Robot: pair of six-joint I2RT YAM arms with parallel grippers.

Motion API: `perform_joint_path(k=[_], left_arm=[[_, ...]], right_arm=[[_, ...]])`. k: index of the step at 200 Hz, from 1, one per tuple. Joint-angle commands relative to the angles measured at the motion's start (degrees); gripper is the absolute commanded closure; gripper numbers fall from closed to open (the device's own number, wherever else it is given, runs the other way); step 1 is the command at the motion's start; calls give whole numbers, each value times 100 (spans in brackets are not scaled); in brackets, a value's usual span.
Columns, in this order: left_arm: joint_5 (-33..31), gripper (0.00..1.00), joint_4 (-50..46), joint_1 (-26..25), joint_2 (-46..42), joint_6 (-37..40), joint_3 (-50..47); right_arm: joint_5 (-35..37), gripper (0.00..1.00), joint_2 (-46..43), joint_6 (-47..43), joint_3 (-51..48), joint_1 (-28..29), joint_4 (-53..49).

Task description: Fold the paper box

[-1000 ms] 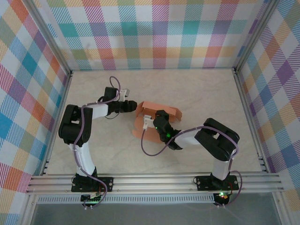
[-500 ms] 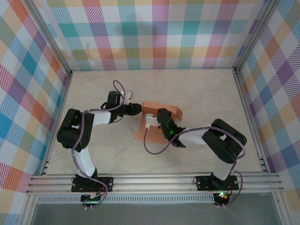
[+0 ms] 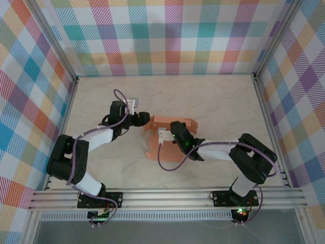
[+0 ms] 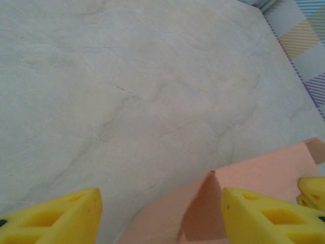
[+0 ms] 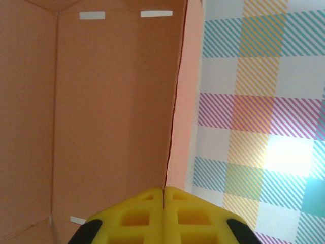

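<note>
The paper box [image 3: 162, 134] is a salmon-orange die-cut card, partly folded up at the table's middle. My right gripper [image 3: 171, 127] is shut on one of its upright panels; in the right wrist view the yellow fingers [image 5: 163, 195] pinch the card's edge, with the panel's inside [image 5: 111, 117] and its slots to the left. My left gripper [image 3: 145, 121] stands open at the box's left end. In the left wrist view its yellow fingertips [image 4: 264, 213] straddle a raised corner flap [image 4: 205, 208] of the card, not closed on it.
Bare pale marbled tabletop [image 3: 213, 96] surrounds the box. Checked cloth walls [image 3: 167, 35] and aluminium frame rails [image 3: 167, 195] bound the cell at the left, back and right. Cables loop off both arms near the box.
The left arm swung its elbow down and left while its gripper stayed by the box's left end. The right gripper, still holding the panel, shifted slightly and the card stands more upright.
</note>
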Motion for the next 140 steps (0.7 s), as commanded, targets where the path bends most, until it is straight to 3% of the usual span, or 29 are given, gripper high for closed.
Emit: perform_joint_path(k=[1,27,54,76,86,102,140], left_arm=[[-280,36,-377,128,-61,-3,48],[-743,36,-32,96,-1022,-118,-678],[-709,38,-971,-165,-1880,65,-852],[-621,54,-1487,-478,-2423,-55,-1090],[-607,66,-1515,-644,-2709,-276,-1284],[-577,75,-1446,-849,-2954,-614,-1587],[-375,80,-511,-1245,-2408,-1048,-1837]], right_arm=[[-332,100,-30,283,263,22,-572],[-329,100,31,261,324,-5,-592],[-322,100,59,329,352,-31,-681],[-301,100,82,293,365,-52,-668],[-292,100,83,285,373,-56,-668],[-272,100,83,276,387,-52,-668],[-278,100,138,293,401,-55,-624]])
